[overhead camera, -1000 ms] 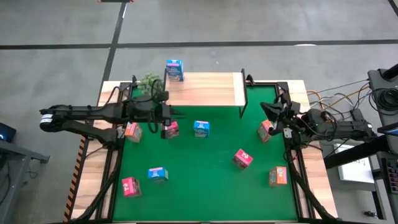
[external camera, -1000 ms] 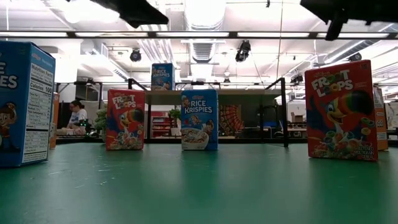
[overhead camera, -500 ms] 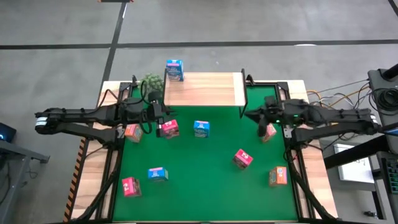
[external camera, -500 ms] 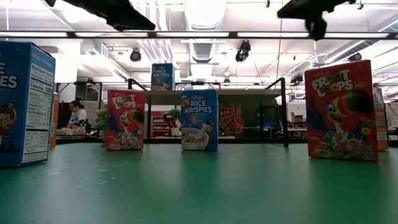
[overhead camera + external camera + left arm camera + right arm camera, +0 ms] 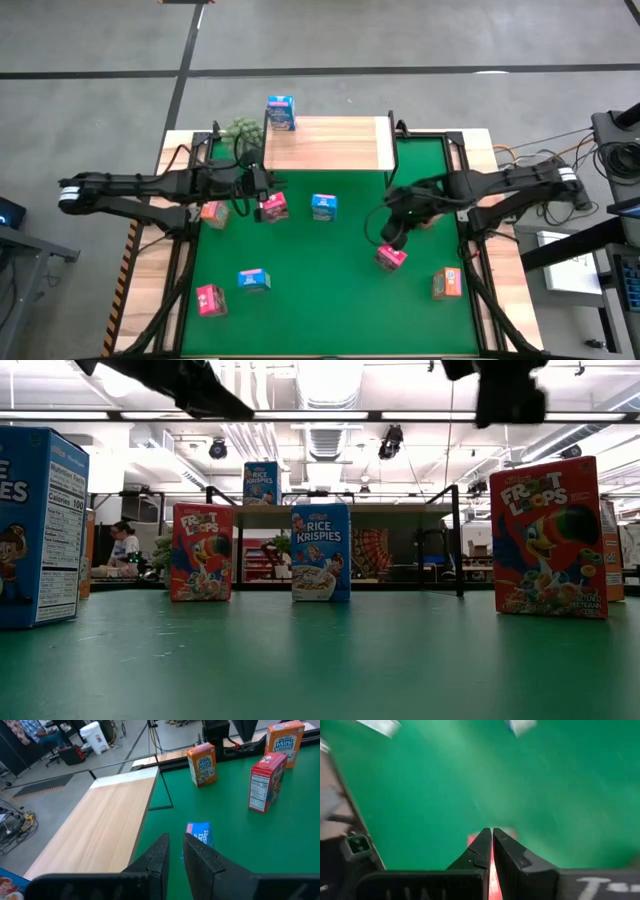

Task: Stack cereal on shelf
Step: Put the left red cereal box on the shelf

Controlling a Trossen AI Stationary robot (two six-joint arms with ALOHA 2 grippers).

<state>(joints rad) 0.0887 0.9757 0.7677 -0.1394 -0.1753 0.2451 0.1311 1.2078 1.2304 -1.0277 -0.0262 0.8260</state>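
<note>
My right claw (image 5: pixel 393 238), fingers pressed together, hangs over the desk (image 5: pixel 330 300) just shelf-side of a red box (image 5: pixel 390 257). My left claw (image 5: pixel 268 190) sits near the shelf (image 5: pixel 330 143) above another red box (image 5: pixel 272 207), fingers nearly together (nothing pinched). One blue box (image 5: pixel 281 112) stands at the shelf's far left corner; another (image 5: pixel 324 206) stands on the desk in front of it.

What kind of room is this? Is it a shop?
Probably not a shop. It looks like a big robot lab or workshop: bare ceiling pipes and hanging lights, a grey concrete floor, cables and gear beside the table, and a person sitting at a desk far behind.
</note>
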